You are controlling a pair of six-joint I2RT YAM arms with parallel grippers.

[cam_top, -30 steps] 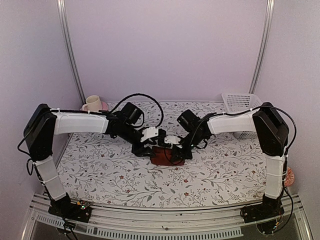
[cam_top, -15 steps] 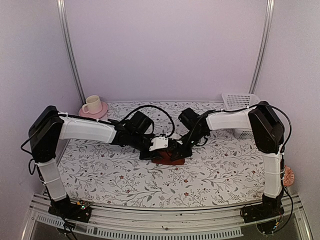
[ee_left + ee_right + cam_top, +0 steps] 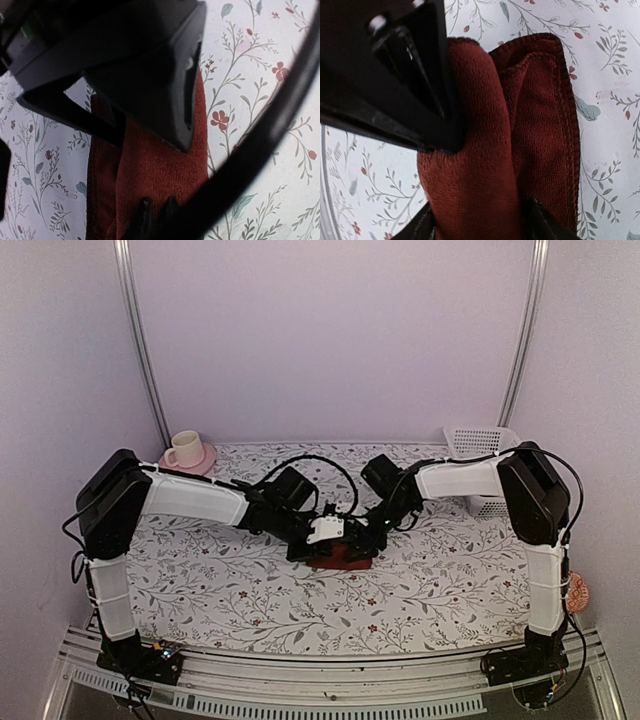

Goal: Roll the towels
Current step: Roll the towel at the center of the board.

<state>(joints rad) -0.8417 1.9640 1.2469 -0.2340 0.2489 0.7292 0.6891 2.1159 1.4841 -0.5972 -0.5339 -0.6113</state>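
A dark maroon towel lies partly rolled in the middle of the floral table covering, with both grippers down on it. In the left wrist view the towel shows a thick fold, and my left gripper has its two fingertips close together, pinching that fold at its near end. In the right wrist view the rolled part of the towel fills the space between the spread fingers of my right gripper, which stand on either side of it. From above, the left gripper and the right gripper nearly touch.
A cream cup on a pink saucer stands at the back left. A white mesh basket sits at the back right beside the right arm. A black cable crosses the left wrist view.
The left arm has reached further right onto the towel and its jaws have closed on the fold. The right gripper's jaws have widened around the roll.
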